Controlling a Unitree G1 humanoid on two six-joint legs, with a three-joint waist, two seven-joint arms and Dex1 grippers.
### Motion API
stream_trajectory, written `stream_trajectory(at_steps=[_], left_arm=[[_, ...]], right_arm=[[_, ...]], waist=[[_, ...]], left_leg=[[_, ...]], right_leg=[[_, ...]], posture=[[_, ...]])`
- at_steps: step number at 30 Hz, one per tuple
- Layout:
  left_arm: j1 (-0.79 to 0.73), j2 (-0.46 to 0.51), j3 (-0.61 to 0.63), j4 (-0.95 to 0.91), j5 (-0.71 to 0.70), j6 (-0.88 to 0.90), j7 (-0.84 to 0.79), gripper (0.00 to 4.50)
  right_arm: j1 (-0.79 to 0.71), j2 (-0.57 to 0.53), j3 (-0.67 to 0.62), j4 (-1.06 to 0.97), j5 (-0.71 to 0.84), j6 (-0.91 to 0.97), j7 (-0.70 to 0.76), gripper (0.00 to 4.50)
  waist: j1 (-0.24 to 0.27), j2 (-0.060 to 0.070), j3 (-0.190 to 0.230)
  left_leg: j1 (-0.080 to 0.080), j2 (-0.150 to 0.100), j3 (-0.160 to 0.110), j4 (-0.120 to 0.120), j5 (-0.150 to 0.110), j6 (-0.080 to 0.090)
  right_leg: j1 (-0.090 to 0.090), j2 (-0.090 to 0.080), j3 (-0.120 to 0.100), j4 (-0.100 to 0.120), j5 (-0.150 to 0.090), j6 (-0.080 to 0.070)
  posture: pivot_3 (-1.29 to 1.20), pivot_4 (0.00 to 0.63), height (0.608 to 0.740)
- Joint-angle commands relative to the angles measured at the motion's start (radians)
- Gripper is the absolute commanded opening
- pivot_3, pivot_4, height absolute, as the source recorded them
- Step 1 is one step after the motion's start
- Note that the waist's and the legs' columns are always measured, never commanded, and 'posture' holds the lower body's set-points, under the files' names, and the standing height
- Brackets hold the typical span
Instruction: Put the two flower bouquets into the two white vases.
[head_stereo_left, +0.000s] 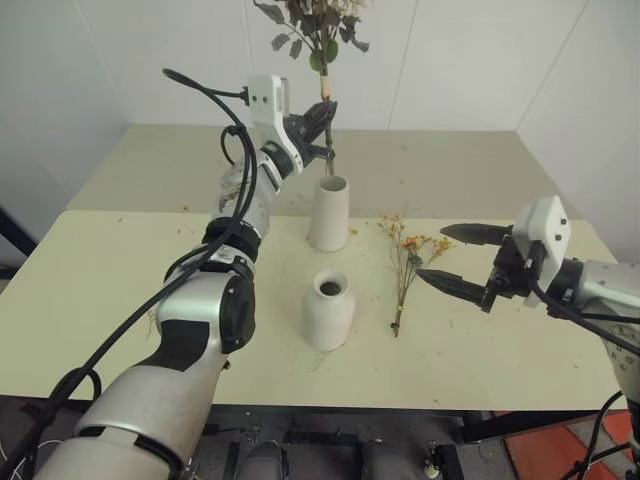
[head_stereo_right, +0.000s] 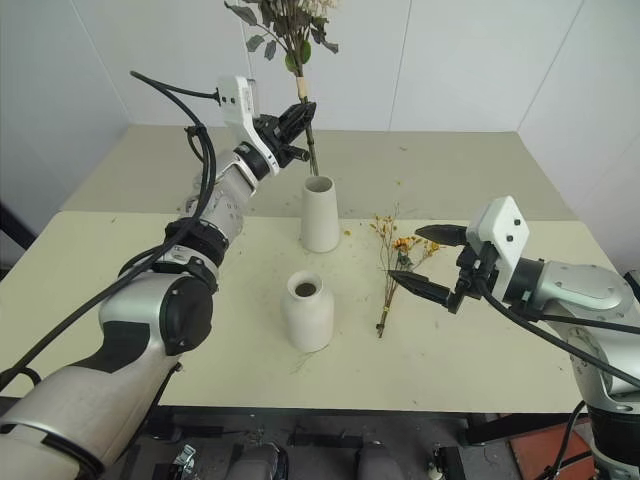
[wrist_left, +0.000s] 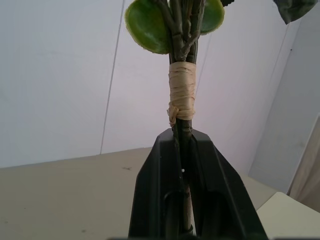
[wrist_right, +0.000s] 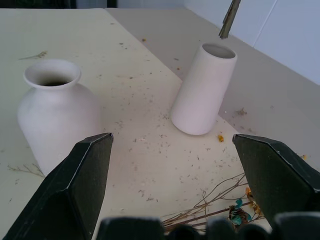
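White ceramic vases (head_stereo_left: 329, 212) (head_stereo_left: 328, 310) both stand empty: left gripper (head_stereo_left: 322, 128) clamps the rose bouquet (head_stereo_left: 318, 30) just above the taller, while the spread-open, empty right gripper (head_stereo_left: 452, 258) faces the yellow bunch (head_stereo_left: 408, 268) lying beside it.

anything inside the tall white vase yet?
Not yet. The tall white vase has an open mouth with nothing in it; the rose bouquet, held by the left gripper, has its stem tip just above the rim. The vase's bottom is hidden by its wall.
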Motion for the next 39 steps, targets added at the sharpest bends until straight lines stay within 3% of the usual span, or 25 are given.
stream_trajectory(at_steps=[1,21,30,34,37,39], left_arm=[[-0.002,-0.009,-0.011,-0.013,0.021,-0.040,-0.006,0.03],[0.089,-0.036,-0.069,-0.004,0.112,-0.124,-0.001,0.03],[0.106,0.004,-0.090,-0.045,0.131,-0.056,-0.037,2.95],[0.154,0.056,-0.099,-0.151,0.119,0.010,-0.088,4.29],[0.241,0.122,-0.112,-0.345,0.094,0.124,-0.159,4.48],[0.356,0.197,-0.128,-0.590,0.050,0.266,-0.237,4.48]], right_arm=[[-0.013,0.000,-0.010,-0.023,0.007,0.001,-0.014,4.50],[0.029,-0.004,-0.057,-0.049,0.048,0.032,-0.056,4.50],[0.018,-0.008,-0.040,-0.021,0.035,0.018,-0.047,4.50],[-0.006,-0.012,-0.018,0.012,0.021,0.012,-0.029,4.50],[-0.027,-0.019,0.008,0.031,0.004,0.030,-0.026,4.50],[-0.042,-0.027,0.031,0.044,-0.006,0.067,-0.041,4.50]], waist=[[0.000,0.000,0.000],[0.000,0.000,0.000],[-0.001,0.000,0.000],[-0.004,0.000,0.000],[-0.010,0.000,0.000],[-0.018,0.001,0.000]], left_leg=[[0.000,0.000,0.000,0.000,0.000,0.000],[0.000,0.000,0.000,0.000,0.000,0.000],[0.000,0.000,0.000,0.000,0.000,0.000],[0.001,0.000,0.000,0.000,0.000,0.000],[0.001,0.000,0.000,-0.001,0.000,0.000],[0.001,0.001,0.000,-0.001,0.000,0.000]], right_leg=[[0.000,0.000,0.000,0.000,0.000,0.000],[0.000,0.000,0.000,0.000,0.000,0.000],[0.000,0.000,0.000,0.000,0.000,0.000],[0.000,0.000,0.001,0.001,0.000,0.000],[0.000,0.000,0.001,0.001,0.000,0.000],[0.000,0.001,0.001,0.001,0.000,0.000]], posture=[[0.00,0.150,0.740],[0.00,0.150,0.740],[0.00,0.150,0.740],[0.00,0.150,0.740],[0.00,0.150,0.740],[0.00,0.150,0.740]])
